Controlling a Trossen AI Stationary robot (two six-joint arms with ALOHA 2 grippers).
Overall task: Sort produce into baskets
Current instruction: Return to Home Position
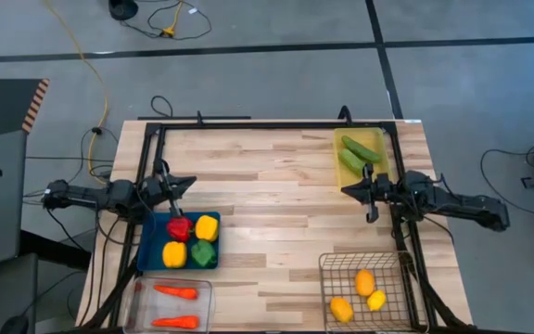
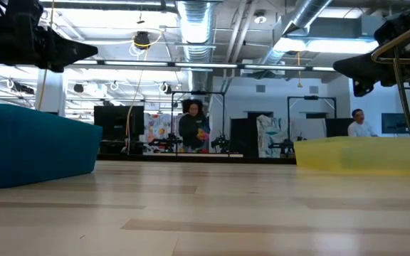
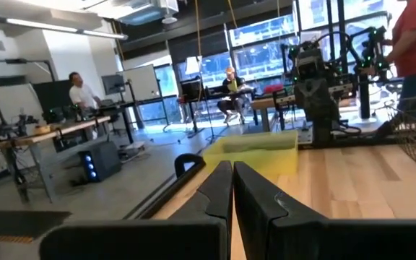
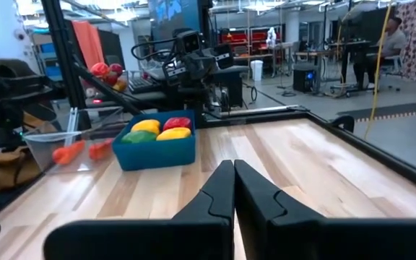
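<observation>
Table (image 1: 276, 204) first, since we place everything by it: every piece of produce we see sits inside a container near its edges. The left arm (image 1: 91, 197) reaches in over the table's left edge and the right arm (image 1: 462, 209) over its right edge. Their long axes run across the table, pointing at each other.

The wire basket (image 1: 322, 288) takes the table's right corner on the low camera's side and holds a lemon and two larger orange-yellow fruits. The blue tray (image 1: 146, 246) sits by the table's left edge with four peppers (image 1: 180, 227). The clear bin (image 1: 146, 306) fills the left corner with two carrots (image 1: 175, 291). The yellow tray (image 1: 375, 141) lies at the table's far right with the cucumbers (image 1: 358, 153).

The left gripper (image 1: 189, 183) hangs above the table just past the blue tray, on the side away from the low camera. The right gripper (image 1: 347, 190) hangs just off the yellow tray's nearer end. Each has its fingers pressed together on nothing.

We judge the sorting finished. The retreat should turn on each arm drawing back along its own axis toward its table edge, high enough to pass over its neighbouring container.
</observation>
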